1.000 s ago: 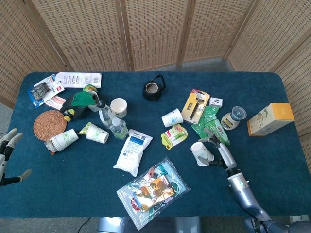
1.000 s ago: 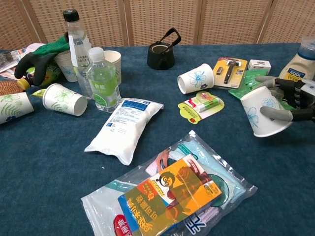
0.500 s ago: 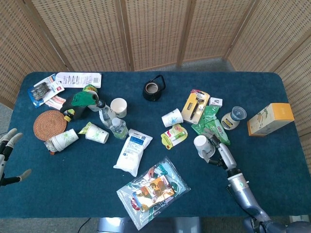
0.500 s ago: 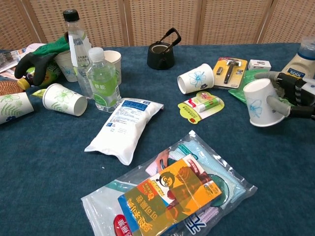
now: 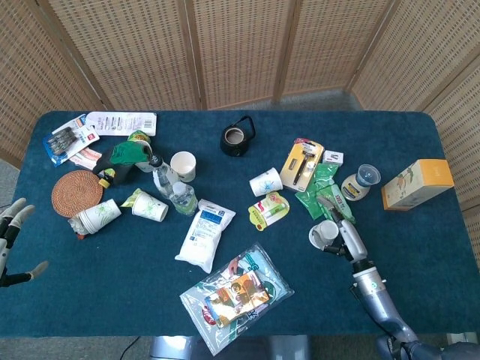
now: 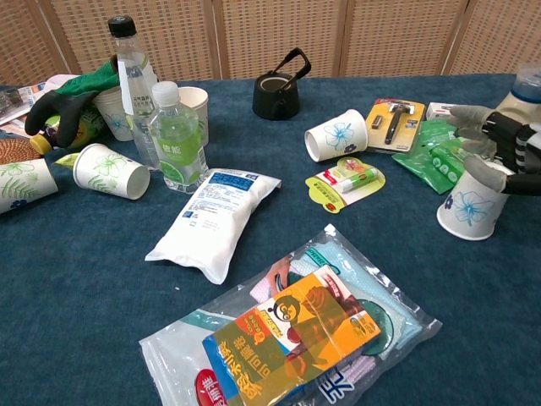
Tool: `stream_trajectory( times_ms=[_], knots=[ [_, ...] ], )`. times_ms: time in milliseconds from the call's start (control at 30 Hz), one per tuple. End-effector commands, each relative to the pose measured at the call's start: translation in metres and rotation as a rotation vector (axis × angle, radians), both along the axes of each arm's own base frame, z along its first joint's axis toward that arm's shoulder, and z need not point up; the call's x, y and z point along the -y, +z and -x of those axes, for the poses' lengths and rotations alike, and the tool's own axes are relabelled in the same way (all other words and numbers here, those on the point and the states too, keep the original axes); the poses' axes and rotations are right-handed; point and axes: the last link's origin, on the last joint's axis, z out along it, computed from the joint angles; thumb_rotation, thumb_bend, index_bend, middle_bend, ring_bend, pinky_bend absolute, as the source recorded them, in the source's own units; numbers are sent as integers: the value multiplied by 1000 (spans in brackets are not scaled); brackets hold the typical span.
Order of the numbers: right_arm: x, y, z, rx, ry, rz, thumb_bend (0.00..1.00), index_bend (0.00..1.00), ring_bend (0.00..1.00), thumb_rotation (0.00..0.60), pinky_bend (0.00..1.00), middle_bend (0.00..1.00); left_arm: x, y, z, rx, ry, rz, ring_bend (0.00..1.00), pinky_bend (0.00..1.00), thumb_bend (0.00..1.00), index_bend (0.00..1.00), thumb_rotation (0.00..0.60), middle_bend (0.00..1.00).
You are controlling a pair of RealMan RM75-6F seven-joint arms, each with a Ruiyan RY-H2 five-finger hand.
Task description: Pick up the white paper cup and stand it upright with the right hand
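Snack bag (image 6: 292,330): flat, clear, nearest my chest, well apart from the work

Left hand (image 5: 11,232): off the table's left edge, fingers apart, holding nothing

Cup (image 6: 472,203): white paper, small blue flower print, standing upside down on the blue table (image 5: 420,285), mouth down, just in front of the green packet (image 6: 431,156). I judge it light, thin-walled and easy to crush or tip; best taken at mid-wall with a soft wrap, not by the rim

Right hand (image 6: 505,150): my fingers curl round the cup's upper wall, thumb (image 6: 486,173) lying on its near side; I am letting it go

White pouch (image 6: 211,218): lying at centre, left of the cup

Second cup (image 6: 336,135): on its side, beyond the lip-balm card (image 6: 347,179)

Kettle (image 6: 277,89): black, far centre
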Motion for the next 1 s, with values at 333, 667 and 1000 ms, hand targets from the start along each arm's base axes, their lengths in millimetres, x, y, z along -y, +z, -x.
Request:
stream_trajectory(
  times_ms=[333, 667, 1000],
  knots=[
    [-11, 27, -17, -71, 91, 87, 496, 1, 0, 446, 83, 0, 2, 2, -1, 6, -5, -7, 0, 0, 242, 0, 600, 0],
    [-28, 67, -22, -240, 193, 220, 487, 9, 0, 437, 83, 0, 5, 6, -2, 18, -17, -19, 0, 0, 242, 0, 600, 0],
    [-54, 106, 6, -470, 195, 340, 487, 14, 0, 419, 83, 0, 8, 7, -4, 15, -25, -29, 0, 0, 242, 0, 600, 0]
  ],
)
